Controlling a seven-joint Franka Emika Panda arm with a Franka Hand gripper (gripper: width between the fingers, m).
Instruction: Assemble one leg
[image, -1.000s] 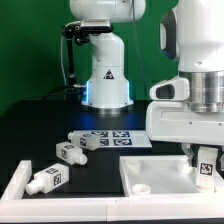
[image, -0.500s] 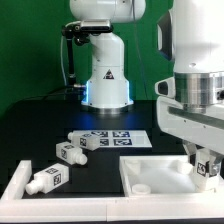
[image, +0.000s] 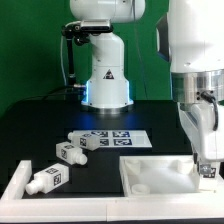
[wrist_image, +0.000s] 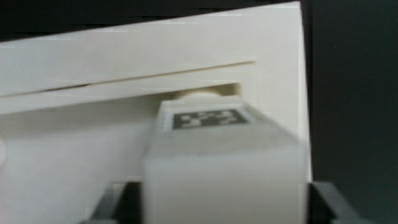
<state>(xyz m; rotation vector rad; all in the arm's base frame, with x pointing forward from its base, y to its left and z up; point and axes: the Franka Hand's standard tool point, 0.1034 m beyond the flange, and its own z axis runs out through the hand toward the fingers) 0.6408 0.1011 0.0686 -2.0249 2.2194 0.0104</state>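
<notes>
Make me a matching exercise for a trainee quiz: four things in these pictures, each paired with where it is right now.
Things:
1. leg in the gripper
2. tray-like part
3. marker board
4. leg nearest the front corner

Places:
A. flat on the black table, middle
B. lying at the exterior view's lower left
C. held over the tray-like part's far right side
D. resting at the exterior view's lower right

Pairs: 1-C, 2-D, 3-A, 4-B
</notes>
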